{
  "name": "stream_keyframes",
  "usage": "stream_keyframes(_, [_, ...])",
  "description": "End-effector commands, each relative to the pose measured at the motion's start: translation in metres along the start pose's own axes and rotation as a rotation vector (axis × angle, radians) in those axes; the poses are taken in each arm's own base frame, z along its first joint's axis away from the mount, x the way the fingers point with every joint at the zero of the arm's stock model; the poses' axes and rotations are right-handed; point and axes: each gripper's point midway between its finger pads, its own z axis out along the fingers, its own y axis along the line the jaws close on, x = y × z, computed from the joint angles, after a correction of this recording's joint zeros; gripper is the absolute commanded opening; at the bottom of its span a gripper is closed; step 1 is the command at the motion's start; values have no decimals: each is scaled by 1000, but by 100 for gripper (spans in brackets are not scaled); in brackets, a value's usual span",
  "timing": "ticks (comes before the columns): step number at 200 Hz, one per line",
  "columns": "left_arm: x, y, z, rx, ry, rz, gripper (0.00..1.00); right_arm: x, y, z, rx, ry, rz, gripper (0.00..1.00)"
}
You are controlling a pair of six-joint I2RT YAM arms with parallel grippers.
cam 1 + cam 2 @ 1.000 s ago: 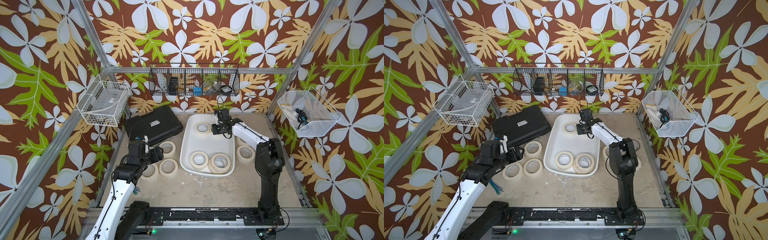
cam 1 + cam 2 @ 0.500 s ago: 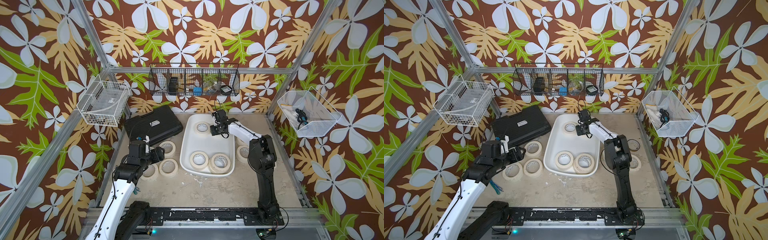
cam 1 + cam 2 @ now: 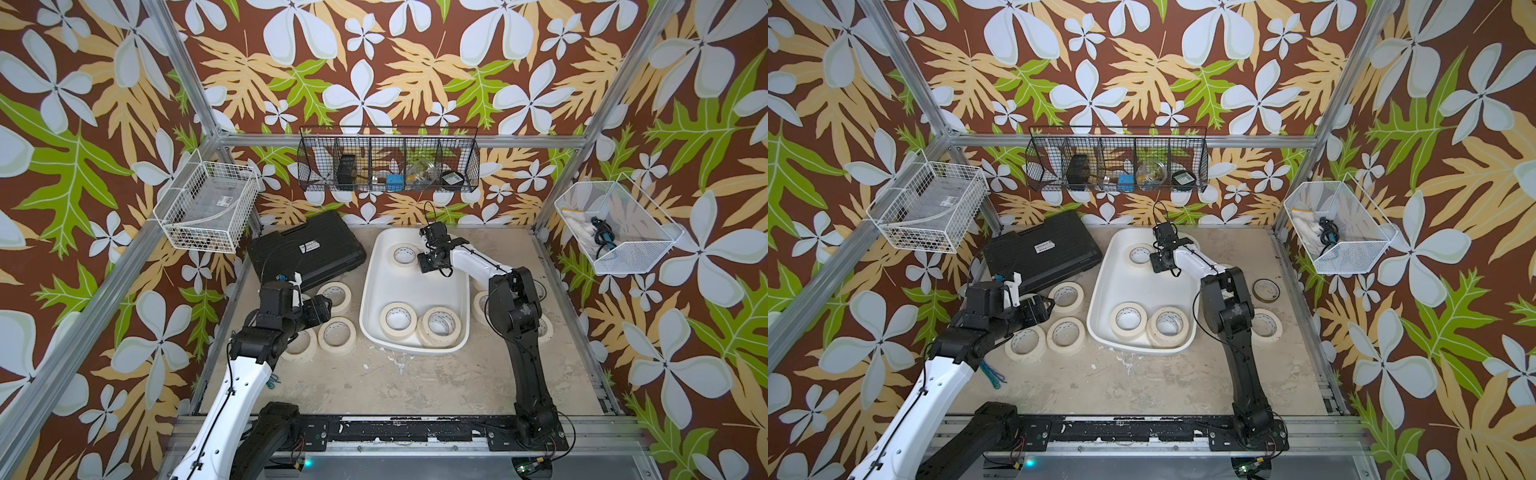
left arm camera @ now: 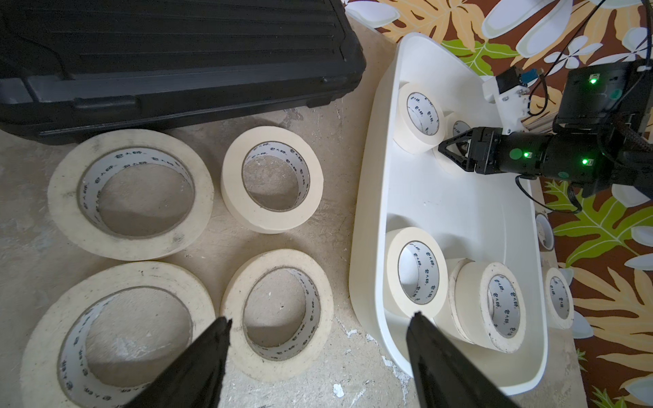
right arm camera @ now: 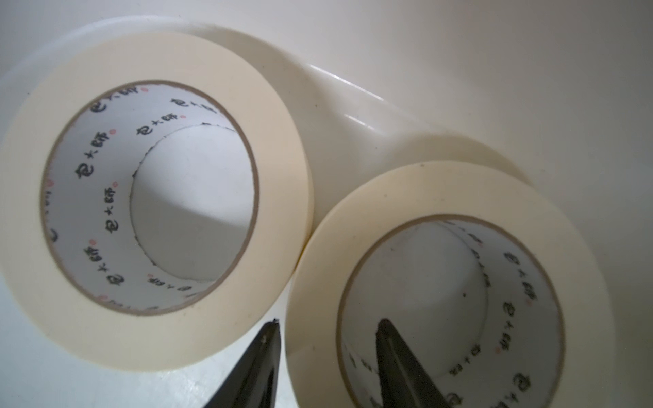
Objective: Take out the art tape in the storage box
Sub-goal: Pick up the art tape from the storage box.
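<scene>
The storage box (image 3: 374,291) is a white tub in mid-table. Three art tape rolls show in it from above: one at the far end (image 3: 405,247) and two at the near end (image 3: 384,320) (image 3: 424,328). My right gripper (image 3: 424,266) reaches into the far end. In the right wrist view it (image 5: 328,321) is open astride the wall of a further roll (image 5: 441,190), one finger outside and one inside the core, beside the far roll (image 5: 275,159). My left gripper (image 4: 321,318) is open, hovering over several rolls (image 4: 272,141) on the table left of the box.
A black ribbed case (image 3: 307,253) lies at the back left. Wire baskets hang on the left wall (image 3: 205,208), the back wall (image 3: 386,166) and the right wall (image 3: 615,228). More rolls (image 3: 544,328) and a thin dark ring (image 3: 1266,291) lie right of the box.
The right arm's elbow has swung in toward the box while its gripper stayed at the far end on the roll. The left arm has not moved.
</scene>
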Motion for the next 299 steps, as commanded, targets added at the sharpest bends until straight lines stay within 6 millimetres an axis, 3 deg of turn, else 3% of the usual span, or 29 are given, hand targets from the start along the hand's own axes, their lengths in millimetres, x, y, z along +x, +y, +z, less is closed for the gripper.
stream_keyframes(1, [-3,-3,1,18,-9,14,82,14,-1,6,11,54,-2,47])
stream_keyframes(47, [0,-3,4,22,0,13,82,17,-2,13,15,69,-6,45])
stream_keyframes(104, [1,-3,4,23,6,11,82,14,-2,6,11,71,-10,26])
stream_keyframes(140, [2,-2,6,21,12,12,82,-1,0,-23,-2,30,-10,16])
stream_keyframes(197, [3,-2,7,21,17,10,82,-28,-5,-97,11,-66,-8,13])
stream_keyframes(248, [4,-3,7,26,19,11,82,-41,-42,-156,92,-162,31,12])
stream_keyframes(299, [5,-3,7,30,21,8,82,-41,-109,-164,139,-181,170,12])
